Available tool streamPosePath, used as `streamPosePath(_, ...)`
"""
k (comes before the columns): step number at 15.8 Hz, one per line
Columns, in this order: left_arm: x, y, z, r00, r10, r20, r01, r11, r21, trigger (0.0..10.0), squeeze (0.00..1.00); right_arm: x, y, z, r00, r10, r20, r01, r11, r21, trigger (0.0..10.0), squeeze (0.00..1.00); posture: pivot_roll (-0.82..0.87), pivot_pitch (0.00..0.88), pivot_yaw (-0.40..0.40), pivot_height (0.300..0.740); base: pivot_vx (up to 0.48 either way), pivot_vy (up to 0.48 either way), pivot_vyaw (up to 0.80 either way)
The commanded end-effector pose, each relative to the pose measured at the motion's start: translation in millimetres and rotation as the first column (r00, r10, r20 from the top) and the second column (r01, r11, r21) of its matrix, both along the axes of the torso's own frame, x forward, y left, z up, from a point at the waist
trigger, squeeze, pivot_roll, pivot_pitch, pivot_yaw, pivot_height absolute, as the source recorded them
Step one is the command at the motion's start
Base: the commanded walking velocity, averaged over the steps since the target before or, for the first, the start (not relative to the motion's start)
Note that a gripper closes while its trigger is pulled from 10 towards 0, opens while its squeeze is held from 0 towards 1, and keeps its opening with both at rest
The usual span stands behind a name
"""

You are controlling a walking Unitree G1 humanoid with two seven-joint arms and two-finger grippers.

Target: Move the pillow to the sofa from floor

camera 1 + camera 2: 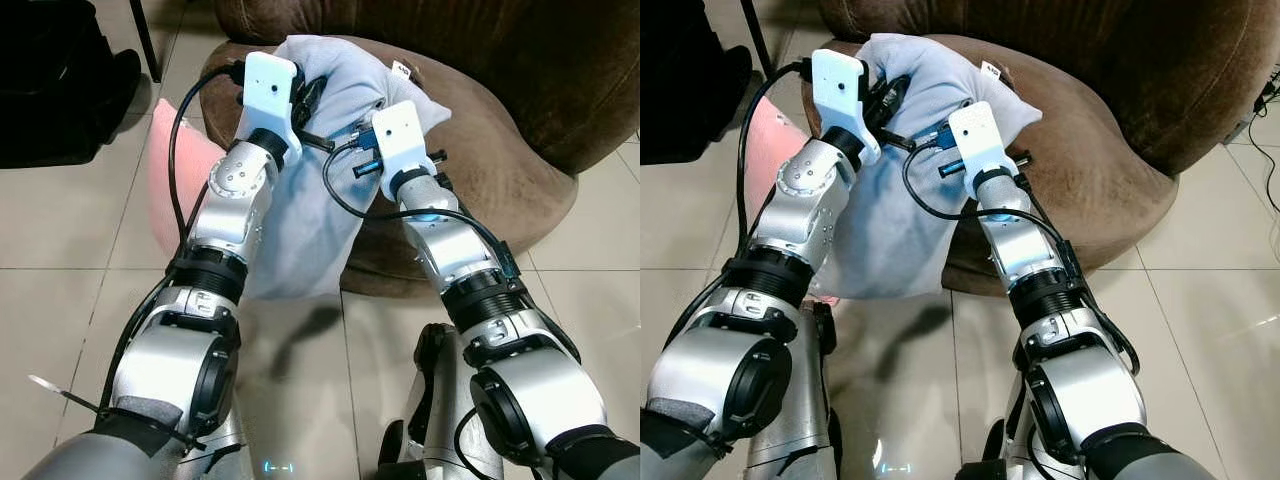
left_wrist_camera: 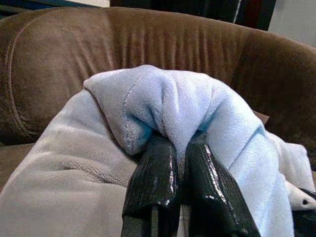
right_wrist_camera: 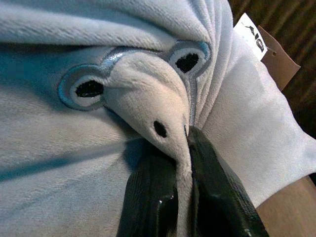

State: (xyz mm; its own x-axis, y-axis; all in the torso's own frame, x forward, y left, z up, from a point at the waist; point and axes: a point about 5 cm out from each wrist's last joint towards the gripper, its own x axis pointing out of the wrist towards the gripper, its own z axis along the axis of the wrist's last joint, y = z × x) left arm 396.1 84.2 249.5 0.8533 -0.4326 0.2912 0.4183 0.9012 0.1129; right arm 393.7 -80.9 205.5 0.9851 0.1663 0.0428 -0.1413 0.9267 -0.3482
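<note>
The pale blue plush pillow [image 1: 310,200] hangs between my two arms, its top end over the front of the brown sofa seat [image 1: 490,170] and its lower end dangling toward the floor. My left gripper [image 2: 180,153] is shut on a bunched fold of the pillow [image 2: 163,103] near its top. A fold of plush beside the stitched eyes [image 3: 91,89] is pinched in my right gripper [image 3: 183,148], which is shut on the pillow. A white tag [image 3: 252,34] sticks out at the pillow's edge. The sofa's backrest [image 2: 148,39] rises behind.
A pink cushion [image 1: 180,180] leans on the tiled floor [image 1: 60,300] against the sofa's left side. A black bag [image 1: 50,80] sits at the far left, with a thin dark leg [image 1: 145,40] beside it. Cables [image 1: 1265,110] lie on the floor at the right.
</note>
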Motion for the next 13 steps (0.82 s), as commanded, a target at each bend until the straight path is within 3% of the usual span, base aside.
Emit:
streamPosePath(1,-2.9,-12.0,-29.1,0.992,-0.034,-0.118,0.038,0.999,0.030,10.0,0.00,-1.6,-5.1,-6.2,0.999,-0.025,-0.020,0.026,1.000,0.014,10.0,0.00,0.07,0.190,-0.091,0.423,0.000,0.000,0.00)
streamPosePath(5,-4.6,-15.9,-32.7,0.990,-0.035,-0.137,0.037,0.999,0.013,10.0,0.00,-5.5,-9.9,-1.2,1.000,-0.001,0.024,-0.001,0.996,0.088,10.0,0.00,0.05,0.190,-0.090,0.423,0.000,0.000,0.00)
streamPosePath(7,-6.2,-19.1,-35.6,0.989,-0.047,-0.142,0.051,0.998,0.024,10.0,0.00,-8.4,-10.7,-6.4,0.998,0.061,-0.032,-0.055,0.985,0.162,10.0,0.00,0.05,0.178,-0.092,0.438,0.000,0.000,0.00)
streamPosePath(13,-7.0,-23.3,-32.7,0.991,-0.054,-0.121,0.061,0.997,0.057,10.0,0.00,-10.5,-12.3,-9.1,0.997,0.076,-0.033,-0.070,0.988,0.139,10.0,0.00,0.05,0.175,-0.095,0.478,0.000,0.000,0.00)
